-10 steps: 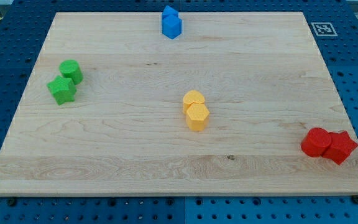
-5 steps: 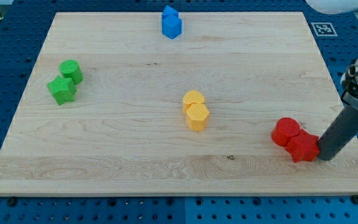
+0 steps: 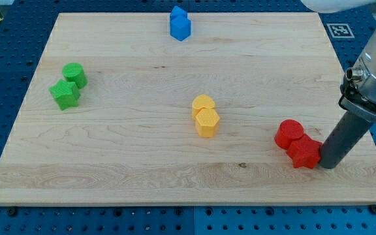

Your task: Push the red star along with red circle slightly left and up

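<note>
In the camera view we see my tip (image 3: 326, 165) standing on the wooden board (image 3: 129, 150) at the view's lower right, pressed against the right side of the red star (image 3: 304, 153). The red star touches the red circle (image 3: 288, 134), which lies just to its upper left, so the two red blocks form one group near the board's right edge. The arm ends in a plain dark rod (image 3: 343, 138), so there are no jaws to be apart or together. In the middle of the board two yellow blocks (image 3: 205, 115) stand touching each other. At the view's left a green circle (image 3: 74, 74) touches a green star (image 3: 64, 94). At the view's top two blue blocks (image 3: 180, 23) stand together; their shapes we cannot tell.
</note>
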